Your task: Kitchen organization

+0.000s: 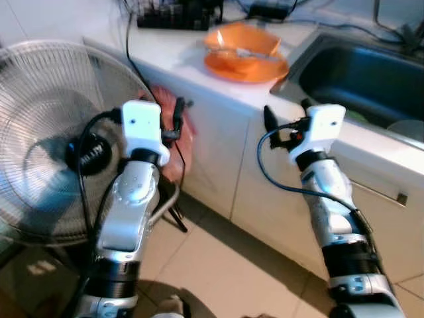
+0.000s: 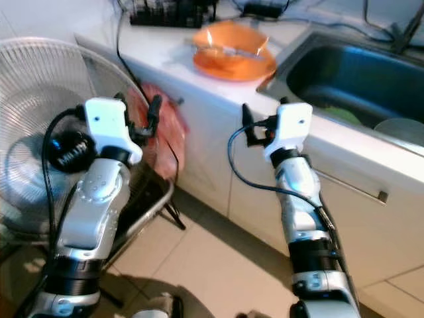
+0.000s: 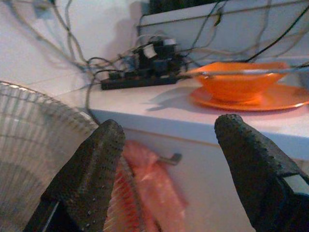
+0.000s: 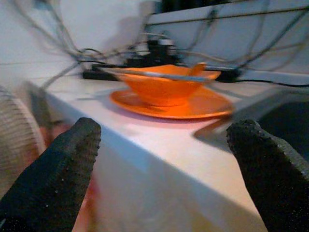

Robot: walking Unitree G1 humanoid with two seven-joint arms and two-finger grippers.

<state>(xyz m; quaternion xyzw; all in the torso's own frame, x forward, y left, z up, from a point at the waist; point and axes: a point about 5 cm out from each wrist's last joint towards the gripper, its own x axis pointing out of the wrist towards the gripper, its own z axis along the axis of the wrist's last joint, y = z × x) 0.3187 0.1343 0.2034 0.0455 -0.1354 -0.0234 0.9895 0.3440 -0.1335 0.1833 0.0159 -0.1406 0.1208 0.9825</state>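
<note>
the orange bowl [image 1: 242, 40] sits on a matching orange plate [image 1: 246, 67] at the upper middle of the frame, on the white counter [image 1: 173, 55], just left of the dark sink [image 1: 361, 83]. a thin utensil [image 4: 159, 75], seemingly metal, lies across the bowl's rim. both look like hard plastic: probably light, stiff and a little slick, not very fragile, but the loose utensil could slide off if the bowl tilts. the rim of the bowl or the plate's overhanging edge looks like the best place to pinch, keeping it level.

the left gripper [image 3: 174, 159] and right gripper [image 4: 164, 159] are both spread wide with nothing between their fingers, raised in front of the cabinet just above counter level, well short of the bowl. a power strip [image 1: 175, 14] with tangled cables lies behind the bowl at the top. a standing fan [image 1: 46, 132] fills the left side, with a pink bag [image 1: 179, 136] hanging beside it
</note>
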